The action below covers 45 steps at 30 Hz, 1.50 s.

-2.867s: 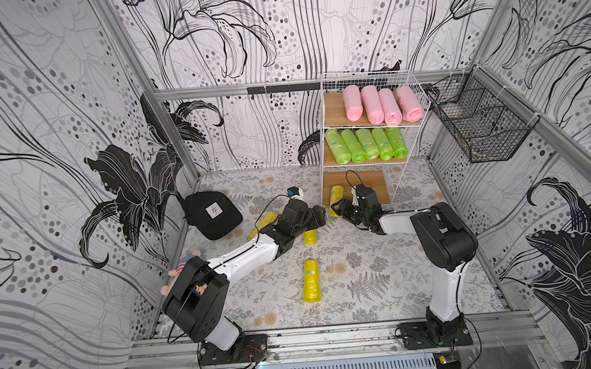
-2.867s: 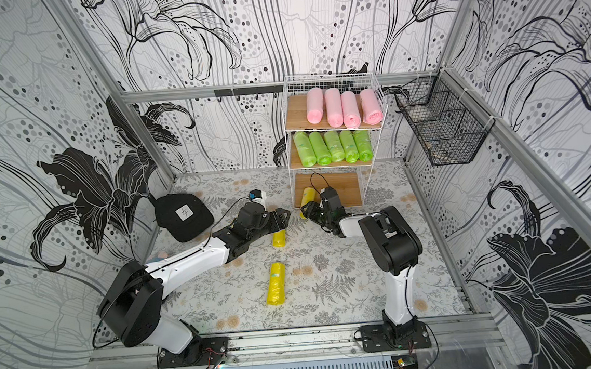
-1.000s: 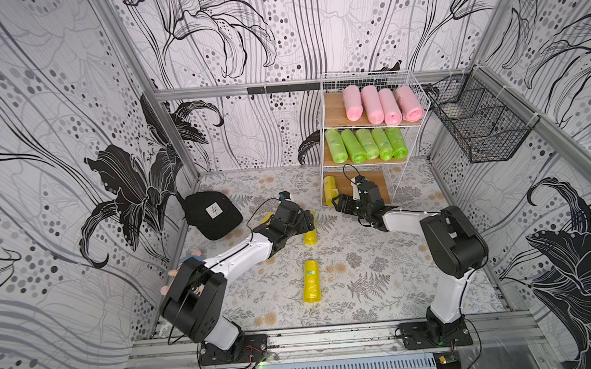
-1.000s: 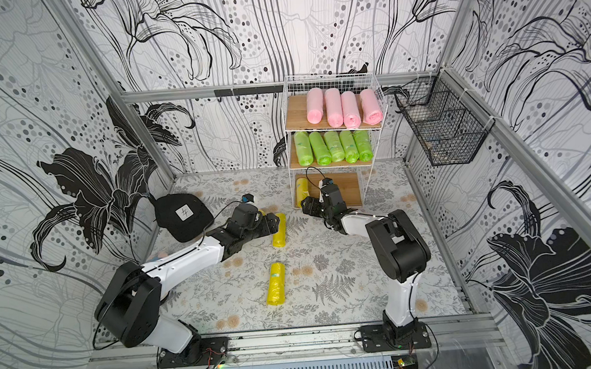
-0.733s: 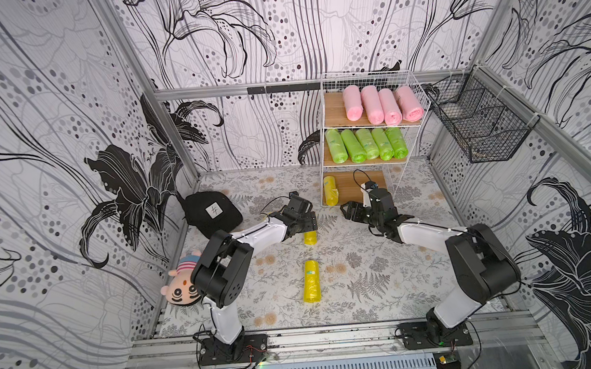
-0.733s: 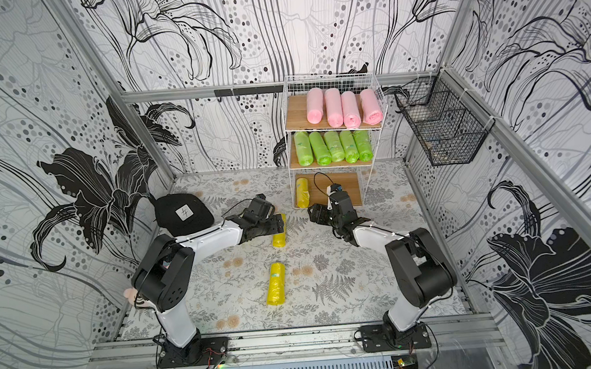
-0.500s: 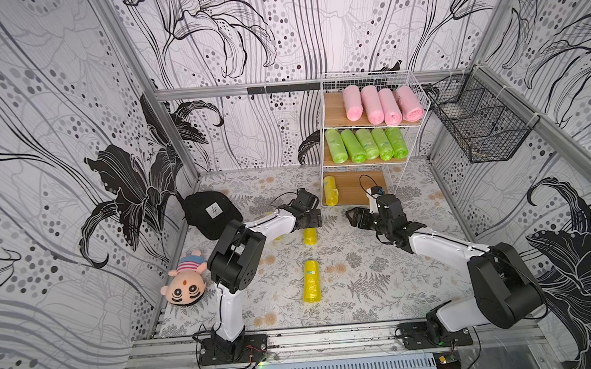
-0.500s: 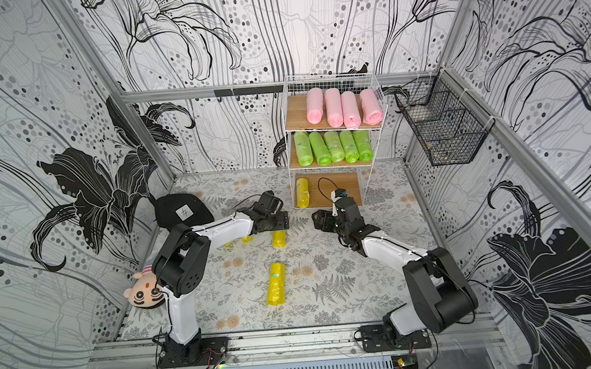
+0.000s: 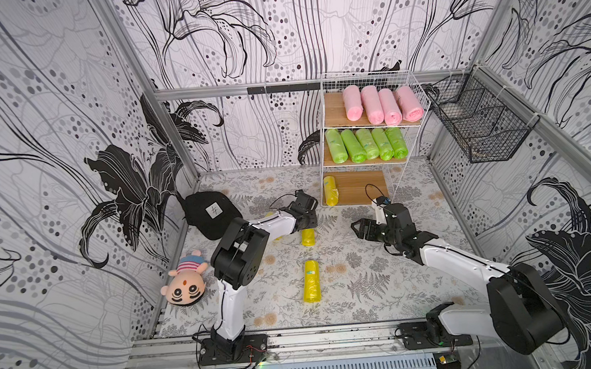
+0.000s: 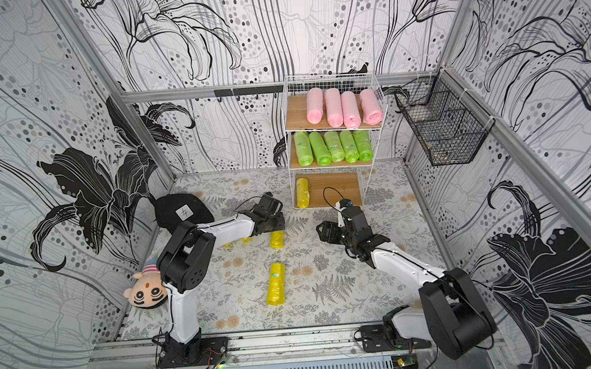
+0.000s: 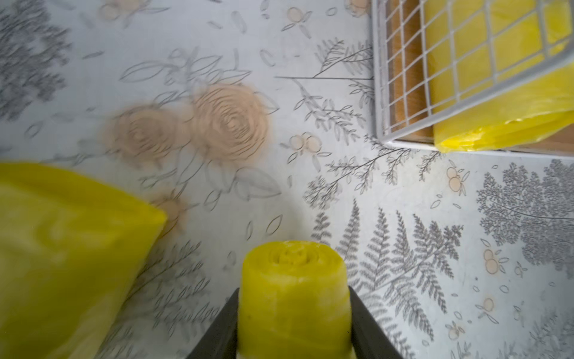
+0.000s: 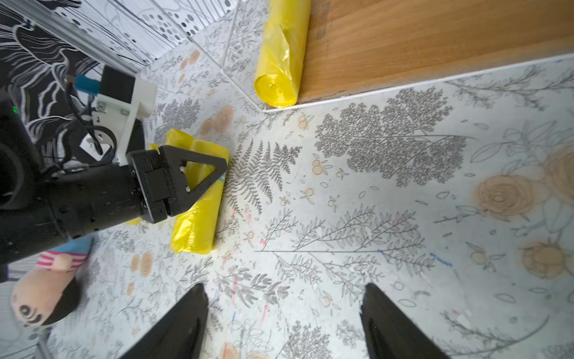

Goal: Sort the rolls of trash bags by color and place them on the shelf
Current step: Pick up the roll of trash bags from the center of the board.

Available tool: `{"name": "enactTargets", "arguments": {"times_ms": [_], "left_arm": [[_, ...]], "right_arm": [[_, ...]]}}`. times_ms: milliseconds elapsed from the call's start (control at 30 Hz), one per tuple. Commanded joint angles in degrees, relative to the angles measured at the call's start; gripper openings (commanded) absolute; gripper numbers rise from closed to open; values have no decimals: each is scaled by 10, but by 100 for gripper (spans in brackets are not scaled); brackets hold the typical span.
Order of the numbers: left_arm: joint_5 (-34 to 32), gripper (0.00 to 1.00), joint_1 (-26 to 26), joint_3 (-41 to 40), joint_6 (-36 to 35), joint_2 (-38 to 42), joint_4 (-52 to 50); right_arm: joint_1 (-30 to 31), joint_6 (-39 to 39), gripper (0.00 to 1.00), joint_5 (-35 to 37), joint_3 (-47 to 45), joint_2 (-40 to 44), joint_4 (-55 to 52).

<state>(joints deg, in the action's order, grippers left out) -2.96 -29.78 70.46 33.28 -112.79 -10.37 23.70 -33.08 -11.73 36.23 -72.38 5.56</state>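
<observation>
The shelf [image 9: 322, 126] holds several pink rolls [image 9: 381, 106] on its top board, several green rolls [image 9: 366, 145] on the middle board and one yellow roll [image 9: 330, 190] at the left of the bottom board. My left gripper [image 9: 307, 224] is low on the floor, shut on a yellow roll [image 11: 293, 314], its fingers pressing both sides. A second yellow roll [image 11: 62, 255] lies beside it, mostly under the arm in both top views. A third yellow roll [image 9: 310, 280] lies mid-floor. My right gripper [image 9: 359, 229] hangs open and holds nothing, right of the held roll.
A striped plush doll [image 9: 185, 285] lies by the left wall, and a black cap [image 9: 210, 214] lies behind it. A black wire basket [image 9: 478, 126] hangs on the right wall. The shelf's bottom board [image 12: 419, 40] is bare to the right of its yellow roll.
My left gripper has closed on the yellow roll on the floor. My right gripper has drawn back from the shelf, open, leaving a yellow roll on the bottom board.
</observation>
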Motion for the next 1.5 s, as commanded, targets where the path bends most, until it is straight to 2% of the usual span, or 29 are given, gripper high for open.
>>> {"name": "enactTargets", "arguments": {"times_ms": [0, 133, 300, 433, 600, 867, 1067, 1100, 1200, 1467], "left_arm": [[32, 39, 14, -77, 114, 109, 181], [48, 36, 18, -201, 278, 200, 383], [5, 32, 10, -306, 441, 249, 577], [-42, 31, -11, -344, 495, 255, 663], [-83, 29, -43, -366, 547, 242, 748], [-126, 30, -78, -383, 567, 229, 814], [-143, 30, -92, -386, 569, 219, 840], [-142, 29, -92, -386, 571, 217, 842], [-147, 29, -96, -386, 572, 213, 848], [-156, 29, -106, -381, 560, 203, 867]], "right_arm": [[5, -51, 82, -61, -27, 33, 38], [22, -133, 86, -95, -55, 52, 136], [86, -184, 90, -78, -56, 51, 235], [133, -220, 100, -50, -50, 31, 304], [176, -233, 100, -6, -31, -11, 340], [198, -249, 98, 8, -6, -65, 441], [202, -256, 96, 31, 3, -77, 468], [202, -257, 91, 38, 2, -75, 470], [202, -262, 86, 55, -3, -75, 478], [202, -280, 64, 50, 20, -101, 484]]}}
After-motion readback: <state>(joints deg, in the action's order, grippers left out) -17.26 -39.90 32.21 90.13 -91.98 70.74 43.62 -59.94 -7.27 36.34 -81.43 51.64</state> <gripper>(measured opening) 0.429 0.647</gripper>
